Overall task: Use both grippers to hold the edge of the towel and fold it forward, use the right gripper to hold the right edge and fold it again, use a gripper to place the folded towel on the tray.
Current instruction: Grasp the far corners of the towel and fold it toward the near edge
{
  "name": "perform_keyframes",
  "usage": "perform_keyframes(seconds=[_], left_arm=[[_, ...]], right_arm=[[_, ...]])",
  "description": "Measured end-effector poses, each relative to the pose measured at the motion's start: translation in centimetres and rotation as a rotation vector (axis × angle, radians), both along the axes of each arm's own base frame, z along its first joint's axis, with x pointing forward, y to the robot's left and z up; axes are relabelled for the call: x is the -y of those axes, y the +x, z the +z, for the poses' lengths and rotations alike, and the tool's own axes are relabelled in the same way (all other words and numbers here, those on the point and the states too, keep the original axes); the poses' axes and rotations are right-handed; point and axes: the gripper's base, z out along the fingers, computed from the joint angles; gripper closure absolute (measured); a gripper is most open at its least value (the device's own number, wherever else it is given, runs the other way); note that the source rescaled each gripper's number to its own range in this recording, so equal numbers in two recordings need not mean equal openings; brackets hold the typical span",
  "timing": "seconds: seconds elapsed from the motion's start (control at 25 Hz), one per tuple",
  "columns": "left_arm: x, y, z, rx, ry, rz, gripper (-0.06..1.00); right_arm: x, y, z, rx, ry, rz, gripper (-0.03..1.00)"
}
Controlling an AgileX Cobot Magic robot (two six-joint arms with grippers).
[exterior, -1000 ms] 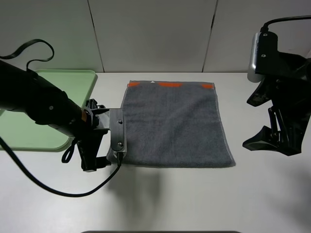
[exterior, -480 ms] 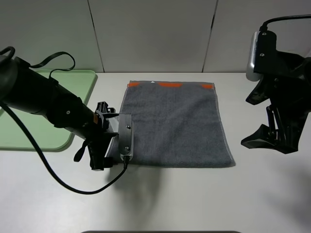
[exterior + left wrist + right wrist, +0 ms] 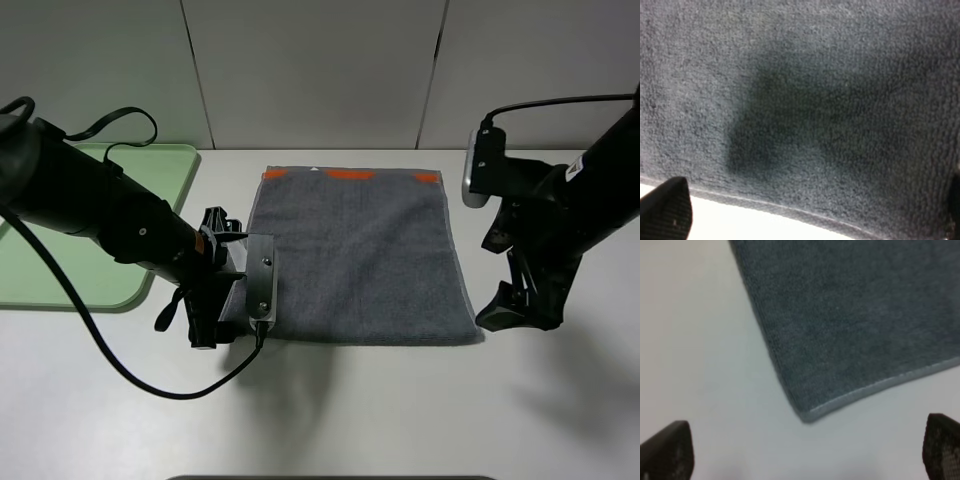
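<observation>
The dark grey towel (image 3: 360, 255) lies flat on the table, orange patches on its far hem and its plain edge (image 3: 370, 340) nearest the front. My left gripper (image 3: 225, 300) hovers open at the near-left corner. In the left wrist view the towel (image 3: 805, 100) fills the frame, and its hem (image 3: 790, 206) runs between the fingertips (image 3: 667, 207). My right gripper (image 3: 505, 275) hangs open just off the near-right corner. That towel corner (image 3: 807, 412) lies below and just left of the right fingertips (image 3: 667, 450). The pale green tray (image 3: 60, 275) sits at the far left, partly behind the left arm.
Bare white table (image 3: 400, 410) runs in front of the towel and to its right. A black cable (image 3: 150, 385) loops from the left arm over the table near the front. A panelled wall stands behind the table.
The left gripper has moved right onto the towel's near-left corner. The right arm has swung left and down to the near-right corner. The towel has not moved.
</observation>
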Motion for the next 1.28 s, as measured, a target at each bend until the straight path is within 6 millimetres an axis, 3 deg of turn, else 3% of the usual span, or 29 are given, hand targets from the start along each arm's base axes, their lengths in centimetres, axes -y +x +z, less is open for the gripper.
perform_keyframes(seconds=[0.48, 0.96, 1.28], left_arm=[[0.0, 0.0, 0.0, 0.001, -0.001, 0.001, -0.04], [0.0, 0.0, 0.0, 0.001, -0.001, 0.001, -0.04], [0.0, 0.0, 0.0, 0.000, -0.001, 0.001, -0.04]], right_arm=[[-0.6, 2.3, -5.4, -0.060, -0.027, -0.042, -0.03], [-0.9, 2.9, -10.0, -0.162, -0.048, -0.089, -0.03], [-0.9, 3.0, -10.3, -0.168, -0.048, -0.095, -0.03]])
